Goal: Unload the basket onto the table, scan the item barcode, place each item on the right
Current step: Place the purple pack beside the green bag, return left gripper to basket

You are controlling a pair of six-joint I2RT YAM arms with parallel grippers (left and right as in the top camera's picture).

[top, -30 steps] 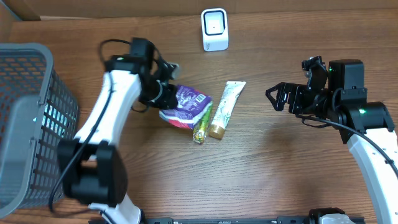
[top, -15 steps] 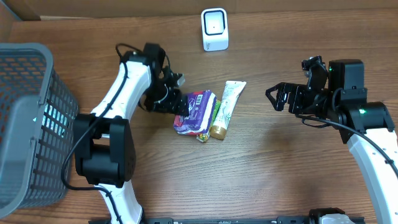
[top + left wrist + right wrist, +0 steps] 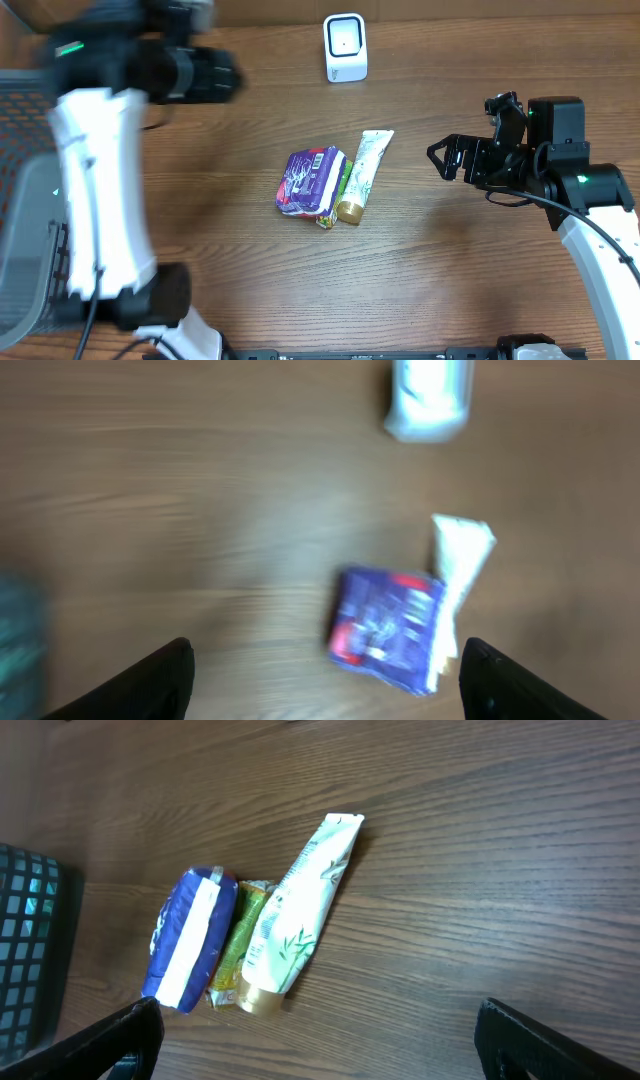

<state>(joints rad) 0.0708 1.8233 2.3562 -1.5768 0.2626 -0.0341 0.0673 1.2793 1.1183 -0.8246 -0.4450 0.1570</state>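
A purple snack packet (image 3: 310, 180) lies flat on the table mid-scene, touching a small green packet (image 3: 325, 211) and a white-green tube (image 3: 364, 170) with a gold cap. The white barcode scanner (image 3: 345, 47) stands at the back. My left gripper (image 3: 225, 76) is raised high at the back left, blurred, open and empty. From the left wrist view the packet (image 3: 388, 626) and tube (image 3: 463, 558) lie far below the open left gripper (image 3: 325, 690). My right gripper (image 3: 445, 160) hovers open to the right of the tube; its camera shows the packet (image 3: 188, 946) and tube (image 3: 300, 910).
A grey mesh basket (image 3: 25, 230) stands at the table's left edge, partly hidden behind the raised left arm. Its corner also shows in the right wrist view as the basket (image 3: 28, 955). Bare wood lies between the items and the right arm.
The left gripper opened and let go of the purple packet, which now lies beside the tube. The left arm swung up and away to the back left. The right arm stayed still.
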